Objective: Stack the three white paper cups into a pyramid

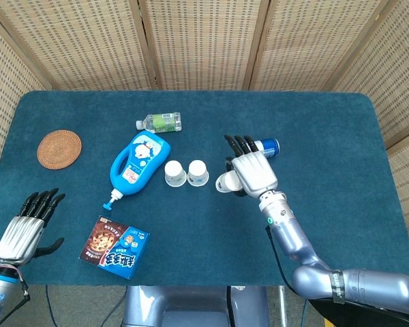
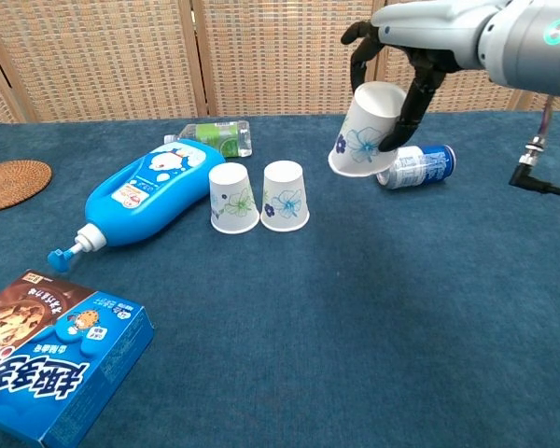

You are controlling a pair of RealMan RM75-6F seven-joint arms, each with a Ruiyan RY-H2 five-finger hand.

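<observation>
Two white paper cups with flower prints stand upside down side by side mid-table, the left cup and the right cup. My right hand grips a third flowered cup in the air, tilted with its mouth down and to the left, just right of and above the pair. My left hand hovers open near the table's front left corner and holds nothing; only the head view shows it.
A blue bottle lies left of the cups, a small green-label bottle behind them. A soda can lies under my right hand. A snack box is front left, a woven coaster far left.
</observation>
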